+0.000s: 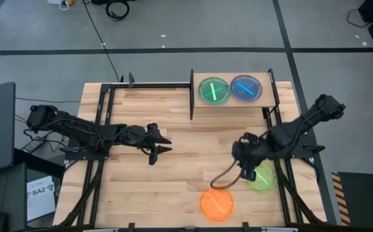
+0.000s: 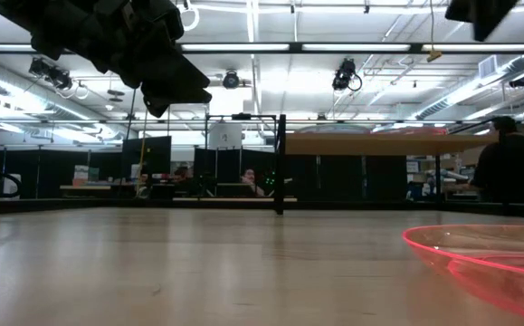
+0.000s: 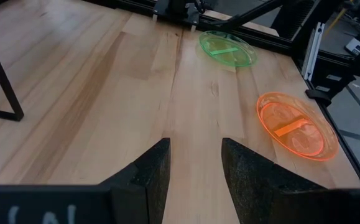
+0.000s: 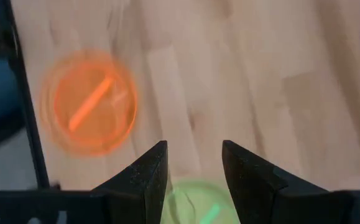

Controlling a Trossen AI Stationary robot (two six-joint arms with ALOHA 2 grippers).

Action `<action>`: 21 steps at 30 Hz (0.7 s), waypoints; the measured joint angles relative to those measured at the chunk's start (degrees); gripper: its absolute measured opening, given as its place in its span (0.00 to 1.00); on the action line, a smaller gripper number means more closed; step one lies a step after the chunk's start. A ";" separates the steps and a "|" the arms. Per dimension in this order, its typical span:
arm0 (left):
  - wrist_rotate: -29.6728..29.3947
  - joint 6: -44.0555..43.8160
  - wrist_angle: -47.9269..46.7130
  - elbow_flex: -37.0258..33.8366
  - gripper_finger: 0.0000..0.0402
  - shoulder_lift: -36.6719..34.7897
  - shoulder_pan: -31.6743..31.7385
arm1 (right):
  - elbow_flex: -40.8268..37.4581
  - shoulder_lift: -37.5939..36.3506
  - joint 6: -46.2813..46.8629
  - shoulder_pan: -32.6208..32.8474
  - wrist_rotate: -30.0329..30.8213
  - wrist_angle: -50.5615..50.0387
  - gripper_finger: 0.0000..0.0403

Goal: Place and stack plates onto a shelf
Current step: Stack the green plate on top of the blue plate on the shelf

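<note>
My right gripper [image 4: 193, 177] hangs with fingers apart above the green plate [image 1: 261, 177]; descending off-centre, I'd likely nudge it toward the orange plate [image 4: 90, 102].

Wooden tabletop [image 1: 173, 174] — pale planks running left to right, bordered by a bare black metal frame [image 1: 109, 90] at the far left corner and along both sides. Grey floor [image 1: 173, 26] beyond, crossed by dark tape lines; a black cable [image 1: 102, 45] trails over it toward the table. A white printed sheet [image 1: 41, 193] lies at the lower left. Low view — ceiling light strips [image 2: 352, 47] and a seated person [image 2: 510, 172] at far right.
</note>
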 joint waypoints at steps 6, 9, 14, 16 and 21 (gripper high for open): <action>-0.02 0.00 -0.02 0.01 0.38 0.00 0.01 | -0.07 2.83 0.03 4.23 1.42 -5.70 0.40; -0.02 0.00 -0.02 0.00 0.38 0.00 0.00 | -1.79 2.72 0.05 5.93 3.76 -7.04 0.40; -0.01 0.00 -0.01 0.00 0.38 0.00 0.01 | -9.24 -0.96 1.19 6.74 3.30 -5.68 0.40; -0.01 0.00 -0.02 0.00 0.38 0.00 0.02 | -12.76 -3.30 1.89 6.66 2.86 -5.03 0.40; -0.02 0.00 -0.02 0.00 0.38 0.00 0.02 | -22.81 -10.76 3.65 6.21 -0.07 1.60 0.40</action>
